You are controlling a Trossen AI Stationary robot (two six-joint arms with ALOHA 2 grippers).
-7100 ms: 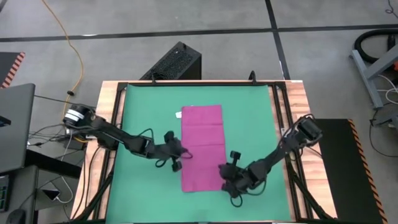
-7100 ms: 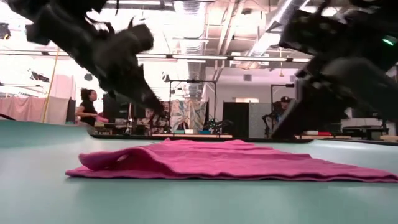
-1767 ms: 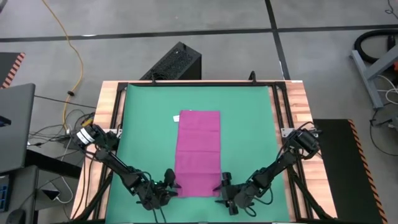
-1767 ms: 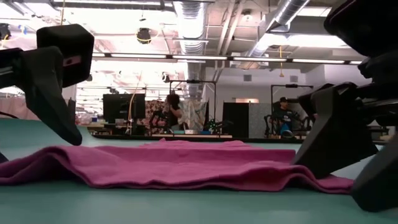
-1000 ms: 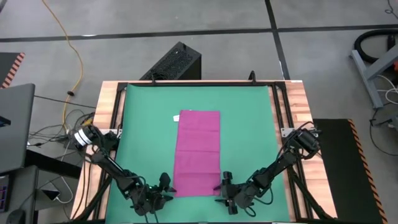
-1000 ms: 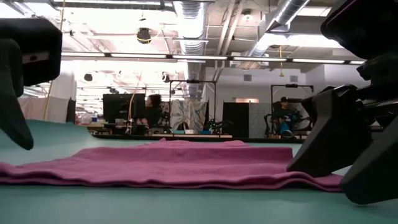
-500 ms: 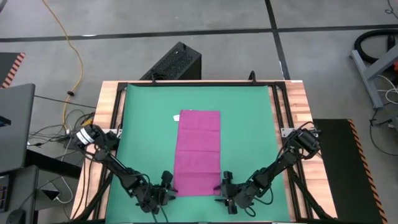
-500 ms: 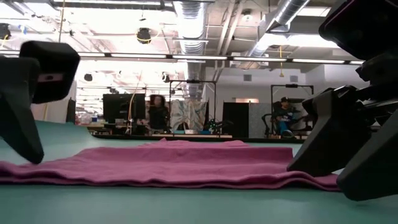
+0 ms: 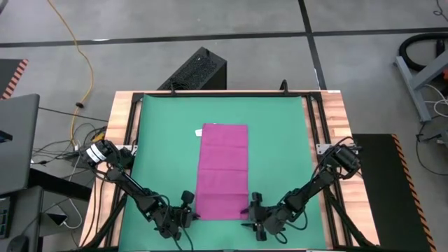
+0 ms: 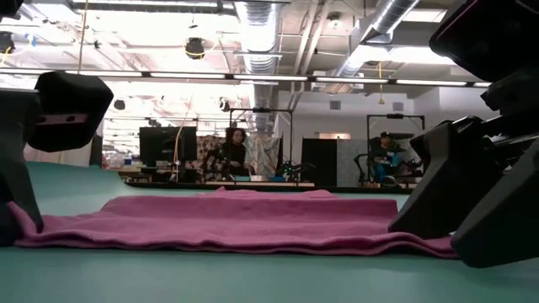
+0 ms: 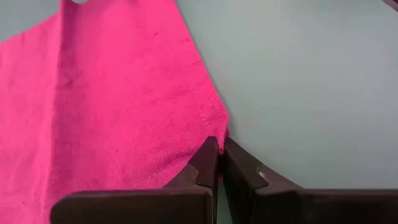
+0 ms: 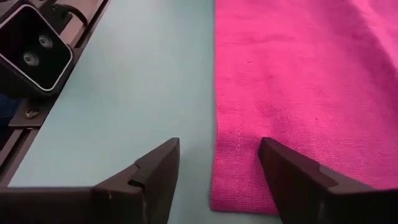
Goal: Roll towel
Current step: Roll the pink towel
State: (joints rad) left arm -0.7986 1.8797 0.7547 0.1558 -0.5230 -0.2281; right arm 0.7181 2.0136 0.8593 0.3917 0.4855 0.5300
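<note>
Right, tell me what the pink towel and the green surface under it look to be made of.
The magenta-pink soft cloth towel looks like a woven or knit fabric, likely microfibre or cotton: matte, with a fine textured weave and a stitched hem along its edge. The flat green mat looks like smooth, matte rubber or vinyl: even colour, no weave, only a faint sheen. The exact material is unclear for both.

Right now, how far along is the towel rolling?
Done: the towel lies flat on the green mat. In hand: the left gripper has its jaws shut on one near corner, and the right gripper straddles the other near corner with jaws open. Left: the second grasp and all the rolling; no roll shows.
</note>
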